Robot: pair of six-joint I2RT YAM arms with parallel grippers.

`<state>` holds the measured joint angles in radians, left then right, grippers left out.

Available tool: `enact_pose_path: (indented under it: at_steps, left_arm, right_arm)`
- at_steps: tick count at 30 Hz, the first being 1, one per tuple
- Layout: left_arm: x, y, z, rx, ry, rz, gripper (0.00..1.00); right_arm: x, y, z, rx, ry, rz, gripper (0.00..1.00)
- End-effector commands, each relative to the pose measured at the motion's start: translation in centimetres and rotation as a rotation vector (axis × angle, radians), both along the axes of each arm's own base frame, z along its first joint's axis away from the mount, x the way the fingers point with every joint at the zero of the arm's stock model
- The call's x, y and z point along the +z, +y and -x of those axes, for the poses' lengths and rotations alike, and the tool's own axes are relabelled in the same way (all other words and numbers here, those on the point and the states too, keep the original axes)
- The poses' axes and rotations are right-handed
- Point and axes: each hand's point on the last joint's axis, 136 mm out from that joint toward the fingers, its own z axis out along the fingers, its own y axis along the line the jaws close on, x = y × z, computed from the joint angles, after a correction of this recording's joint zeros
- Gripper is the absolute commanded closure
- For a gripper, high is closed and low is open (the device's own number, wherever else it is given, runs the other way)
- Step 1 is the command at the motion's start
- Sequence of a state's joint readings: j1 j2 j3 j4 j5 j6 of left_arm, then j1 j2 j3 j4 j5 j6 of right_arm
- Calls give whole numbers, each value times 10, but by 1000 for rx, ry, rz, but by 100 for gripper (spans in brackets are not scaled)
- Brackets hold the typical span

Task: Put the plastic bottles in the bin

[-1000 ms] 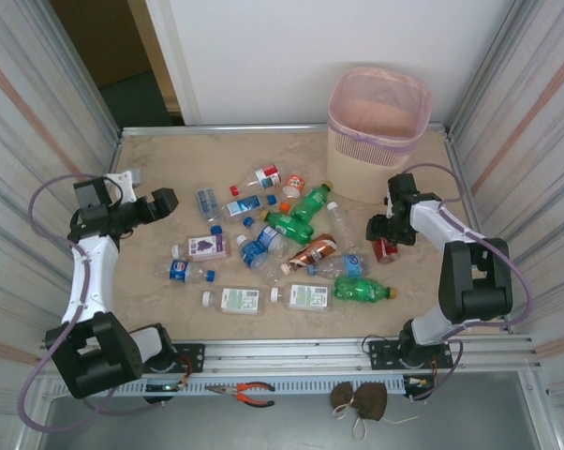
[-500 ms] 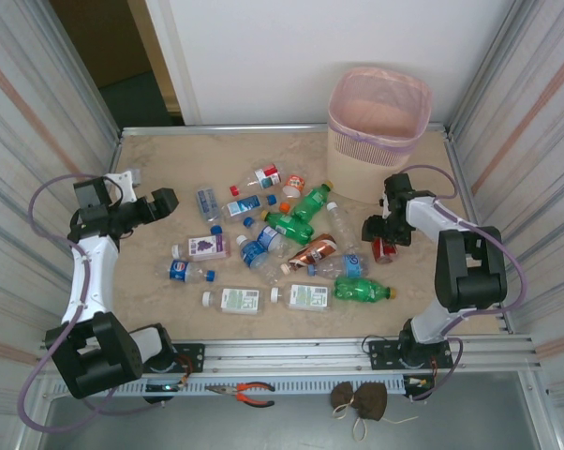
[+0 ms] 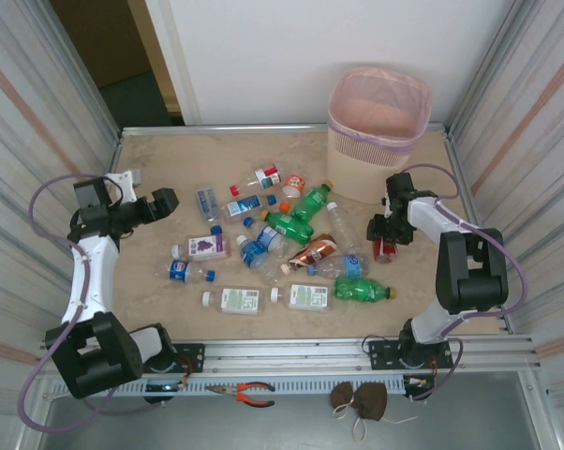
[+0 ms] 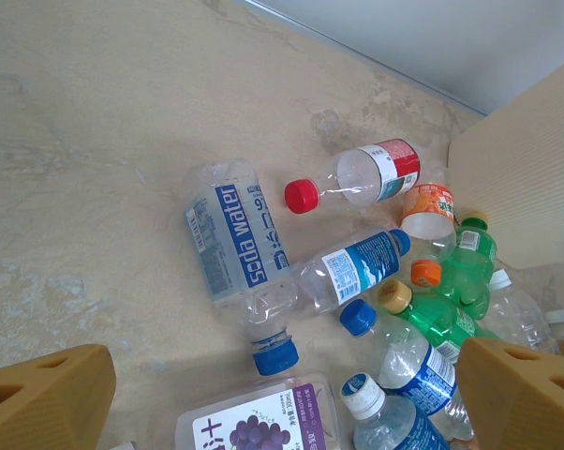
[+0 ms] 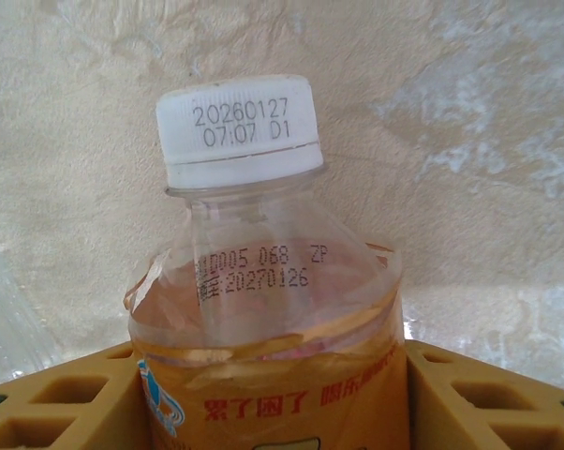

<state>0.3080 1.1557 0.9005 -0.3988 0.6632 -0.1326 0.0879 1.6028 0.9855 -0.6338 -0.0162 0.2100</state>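
Near the table's right side, just beside the bin [image 3: 368, 173], a white-cap bottle [image 5: 263, 309] sits between the right fingers [image 5: 493, 398], which press on its label from both sides. Whether it rests on the table [image 3: 160, 164] or hangs just above it cannot be told. Its body is clear, its label orange-red with a ragged upper edge, and dates are printed on the cap and shoulder. From above it shows as a red patch under the right arm [image 3: 434, 217], apart from the other bottles, with bare table between it and the right rail.

The bin stands in the far right corner against the back wall. A pink liner [image 3: 380, 89] is folded over its rim and lines the inside, and its mouth is open to the top.

The other bottles lie on their sides in a loose heap at mid-table: green bottles [image 3: 308, 202], a soda-water bottle [image 4: 237, 248], a red-cap bottle [image 4: 362, 176] and a grape-label bottle [image 3: 207, 246]. White-label bottles [image 3: 237, 300] lie close to the near edge.

The left fingers [image 4: 48, 398] stand wide apart, holding nothing, over bare table left of the heap. The far strip left of the bin is bare too.
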Motion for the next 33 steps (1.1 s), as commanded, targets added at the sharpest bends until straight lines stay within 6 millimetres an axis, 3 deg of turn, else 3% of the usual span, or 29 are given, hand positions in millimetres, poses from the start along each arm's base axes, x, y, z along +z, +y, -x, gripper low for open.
enact_pose_path:
  at_steps: [1,9,14,19,27,30,33]
  left_arm:
    - [3,-3,1,-14,-12,22,6]
    - [4,-3,1,-16,-17,26,6]
    - [4,-3,0,-16,-18,30,6]
    - [5,-5,-1,-21,-20,38,6]
    - [4,-4,-1,-21,-20,41,6]
    - [4,-4,-1,-20,-19,41,6]
    - [4,-4,-1,-18,-20,39,6]
  right_arm:
    - [16,-7,3,-37,-32,11,46]
    - [66,-13,5,-55,-137,28,47]
    - [123,-14,1,-69,-263,13,47]
    - [197,-8,-11,-73,-437,-38,47]
    - [324,7,-45,-62,-723,-155,47]
    - [351,8,-68,-63,-798,-170,47]
    - [363,5,-99,-79,-830,-197,47]
